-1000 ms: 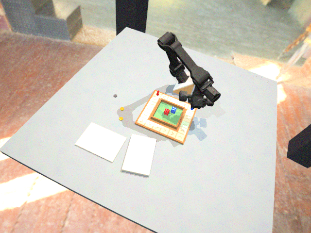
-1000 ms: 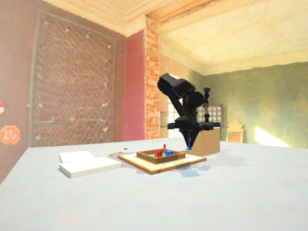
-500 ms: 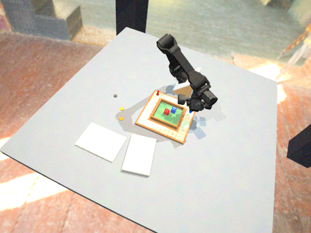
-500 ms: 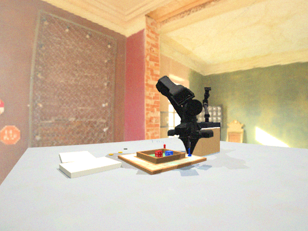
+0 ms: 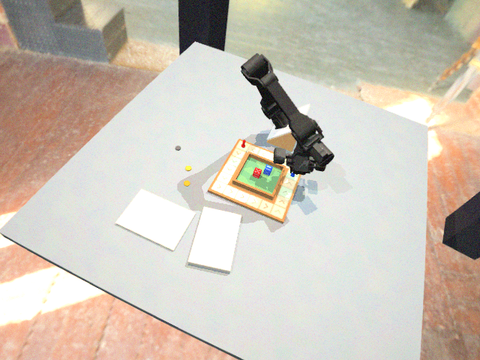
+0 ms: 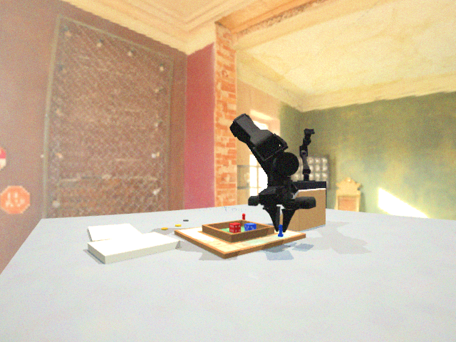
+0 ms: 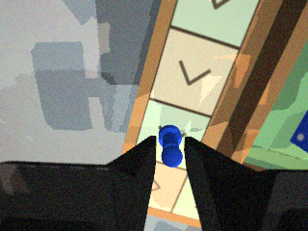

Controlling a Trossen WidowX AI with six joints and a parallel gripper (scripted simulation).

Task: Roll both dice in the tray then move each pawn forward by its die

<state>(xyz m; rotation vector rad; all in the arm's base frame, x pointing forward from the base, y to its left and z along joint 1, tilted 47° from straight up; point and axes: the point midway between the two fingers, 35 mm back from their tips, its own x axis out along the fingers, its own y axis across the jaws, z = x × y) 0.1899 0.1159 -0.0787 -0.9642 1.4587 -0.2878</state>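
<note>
The blue pawn (image 5: 292, 175) (image 6: 280, 231) (image 7: 170, 145) stands upright on a pale green square of the game board (image 5: 247, 202) (image 6: 221, 247) (image 7: 192, 72), on the track along its right side. My gripper (image 5: 294, 169) (image 6: 280, 223) (image 7: 169, 142) is right over the pawn. Its fingers stand on either side of the pawn, slightly parted, and the gripper is open. The red die (image 5: 256, 172) (image 6: 234, 227) and the blue die (image 5: 268, 169) (image 6: 250, 226) (image 7: 300, 137) lie side by side in the green tray (image 5: 253, 188) (image 6: 228, 236). The red pawn (image 5: 243, 144) (image 6: 243, 216) stands on the board's far corner.
A tan wedge-shaped box (image 5: 284, 140) (image 6: 309, 213) stands just behind the board, under the arm. Two white flat pads (image 5: 154, 218) (image 5: 214, 238) lie in front left of the board. Two yellow discs (image 5: 187, 168) (image 5: 187, 182) and a grey disc (image 5: 178, 148) lie left of the board.
</note>
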